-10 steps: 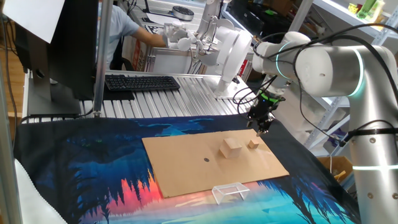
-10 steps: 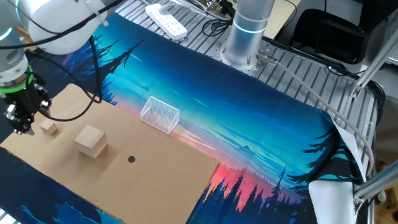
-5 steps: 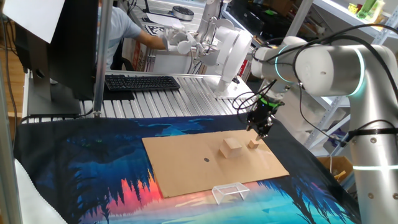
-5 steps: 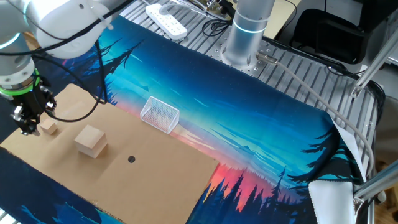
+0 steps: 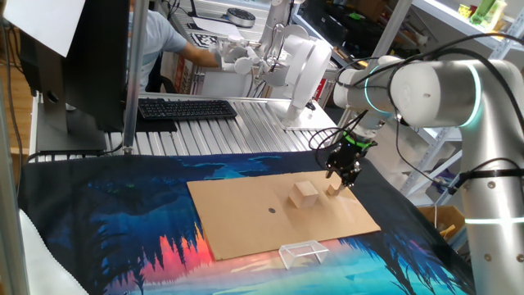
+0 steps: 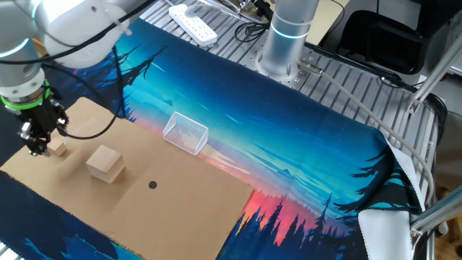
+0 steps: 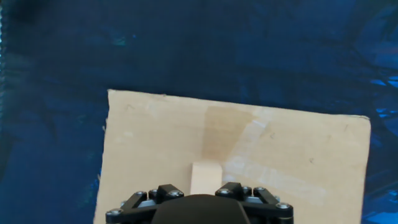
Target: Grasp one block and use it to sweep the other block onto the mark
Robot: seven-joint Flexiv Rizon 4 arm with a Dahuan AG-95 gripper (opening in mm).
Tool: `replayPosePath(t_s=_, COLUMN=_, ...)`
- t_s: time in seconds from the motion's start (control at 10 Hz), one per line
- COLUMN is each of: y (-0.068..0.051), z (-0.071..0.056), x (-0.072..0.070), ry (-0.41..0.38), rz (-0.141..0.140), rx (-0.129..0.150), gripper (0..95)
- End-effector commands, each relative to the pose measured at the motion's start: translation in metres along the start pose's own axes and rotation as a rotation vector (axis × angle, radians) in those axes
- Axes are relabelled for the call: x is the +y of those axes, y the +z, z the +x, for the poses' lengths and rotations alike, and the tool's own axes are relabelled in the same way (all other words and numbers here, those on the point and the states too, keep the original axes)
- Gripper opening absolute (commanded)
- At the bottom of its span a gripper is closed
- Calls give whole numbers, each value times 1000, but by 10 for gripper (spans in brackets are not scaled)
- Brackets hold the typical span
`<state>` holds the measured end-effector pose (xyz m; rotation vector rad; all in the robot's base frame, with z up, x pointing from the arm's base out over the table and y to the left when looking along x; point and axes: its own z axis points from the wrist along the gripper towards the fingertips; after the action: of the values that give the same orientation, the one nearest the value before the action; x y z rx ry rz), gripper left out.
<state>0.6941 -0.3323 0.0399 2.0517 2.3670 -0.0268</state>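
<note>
Gripper (image 5: 345,177) hangs directly above the small block (image 5: 333,189), fingers pointing down; it is spread about half open. In the hand view the small block (image 7: 206,178) shows between the finger bases. Cube (image 6: 105,163) sits just beside it on the cardboard (image 6: 180,189), mark (image 6: 152,185) beyond. The clear frame (image 6: 185,133) stands at the cardboard's edge, contents indiscernible.

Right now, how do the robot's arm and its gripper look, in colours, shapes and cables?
The arm is made of thick, rounded white segments with glowing teal rings at the joints. The gripper is small and black, with a green band above it. Thin black cables loop loosely from the wrist along the arm.
</note>
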Motion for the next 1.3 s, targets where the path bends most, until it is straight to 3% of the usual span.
replayPosePath(t_s=0.1, y=0, z=1, x=-3, ry=9, rz=-2, rx=-7, gripper=570)
replayPosePath(t_s=0.5, y=5, z=1, x=-4, ry=-20, rz=-11, rx=-2, gripper=570)
replayPosePath(t_s=0.6, y=8, z=1, x=-5, ry=-22, rz=-14, rx=-4, gripper=380)
replayPosePath(t_s=1.3, y=19, z=-6, x=-2, ry=-44, rz=-35, rx=2, gripper=380)
